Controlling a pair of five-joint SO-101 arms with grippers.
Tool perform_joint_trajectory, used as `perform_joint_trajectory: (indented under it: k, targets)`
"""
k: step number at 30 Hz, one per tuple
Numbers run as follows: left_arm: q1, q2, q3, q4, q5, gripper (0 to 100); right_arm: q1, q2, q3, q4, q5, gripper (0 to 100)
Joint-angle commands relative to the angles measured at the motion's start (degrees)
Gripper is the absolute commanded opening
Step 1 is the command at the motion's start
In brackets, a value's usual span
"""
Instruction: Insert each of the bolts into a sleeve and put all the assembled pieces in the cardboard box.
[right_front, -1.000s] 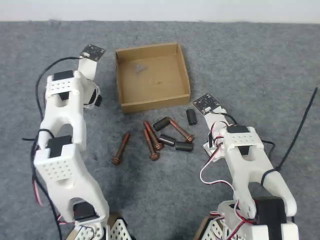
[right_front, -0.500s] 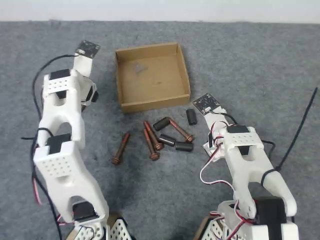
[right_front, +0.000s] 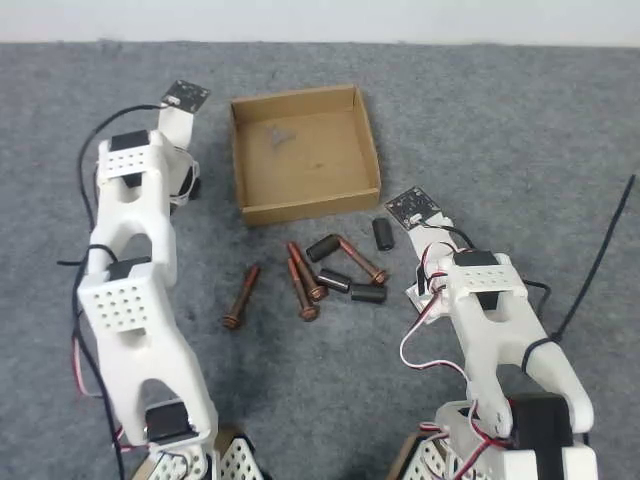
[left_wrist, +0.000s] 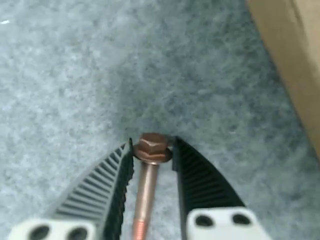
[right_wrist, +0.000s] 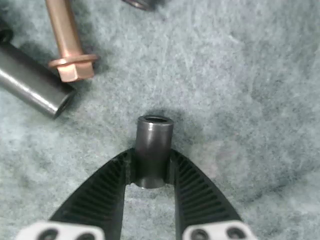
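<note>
Left fingers (left_wrist: 112, 175) closing on bolt (left_wrist: 150, 150), right fingers (right_wrist: 107, 187) seemingly on sleeve (right_wrist: 154, 150).

We see two arms built of white printed shells. The left arm (right_front: 135, 300) carries a panel dotted with a grid of small holes, and the right arm (right_front: 500, 320) has smooth forked links. Black servo blocks (right_front: 478, 262) sit in the joints. A thin black cable (right_front: 83, 180) runs by the left arm, and red and white wires (right_front: 428, 312) run by the right. Each wrist bears a small dark circuit board (right_front: 417, 207). The left gripper (left_wrist: 153, 145) and right gripper (right_wrist: 150, 155) have black ribbed fingers (left_wrist: 200, 180) on white bases (right_wrist: 212, 232) with round screw holes.
</note>
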Motion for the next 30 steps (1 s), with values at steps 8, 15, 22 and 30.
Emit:
perform_joint_trajectory:
  k: [8, 15, 22, 30]
  targets:
    - [1.3, 1.5, -10.8, 13.5, 1.2, 1, 0.9, -0.2, -2.1, -0.6, 1.1, 0.7]
    - [2.2, 2.0, -18.9, 22.1, 13.7, 1, 0.9, -0.2, -2.1, -0.5, 1.1, 0.7]
    - [2.5, 2.0, -20.1, 22.3, 17.4, 1, 0.9, -0.2, -2.1, -0.5, 1.1, 0.7]
    - [2.5, 2.1, -20.0, 22.0, 44.0, 1, 0.9, -0.2, -2.1, -0.5, 1.1, 0.7]
